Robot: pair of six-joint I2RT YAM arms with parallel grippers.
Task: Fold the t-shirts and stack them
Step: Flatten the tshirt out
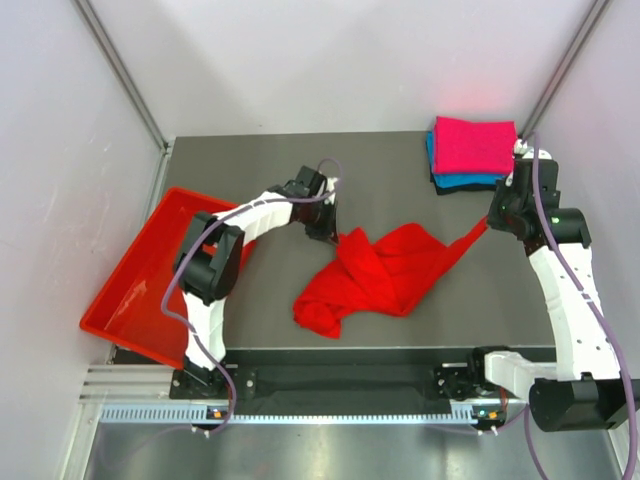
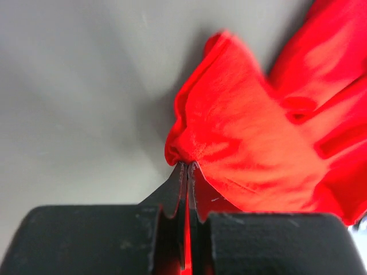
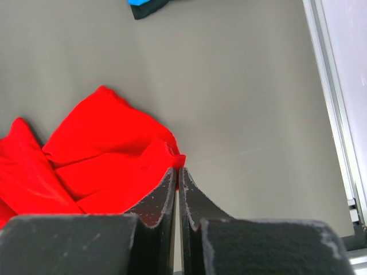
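Note:
The bright red t-shirt (image 1: pixel 375 270) lies crumpled mid-table, stretched between both grippers. My left gripper (image 1: pixel 325 228) is shut on its left corner; in the left wrist view the cloth (image 2: pixel 246 143) bunches at the closed tips (image 2: pixel 187 166). My right gripper (image 1: pixel 492 222) is shut on the shirt's right corner; in the right wrist view the red cloth (image 3: pixel 103 154) is pinched at the tips (image 3: pixel 178 170). A folded stack stands at the back right: the magenta-pink shirt (image 1: pixel 474 144) on top, the teal-blue one (image 1: pixel 470 181) under it, a black edge (image 1: pixel 440 187) at the bottom.
A rigid red plastic tray (image 1: pixel 130 290) sits at the table's left edge, partly overhanging. A corner of the folded stack (image 3: pixel 146 4) shows at the top of the right wrist view. The table's metal right rail (image 3: pixel 335 114) runs beside the right gripper.

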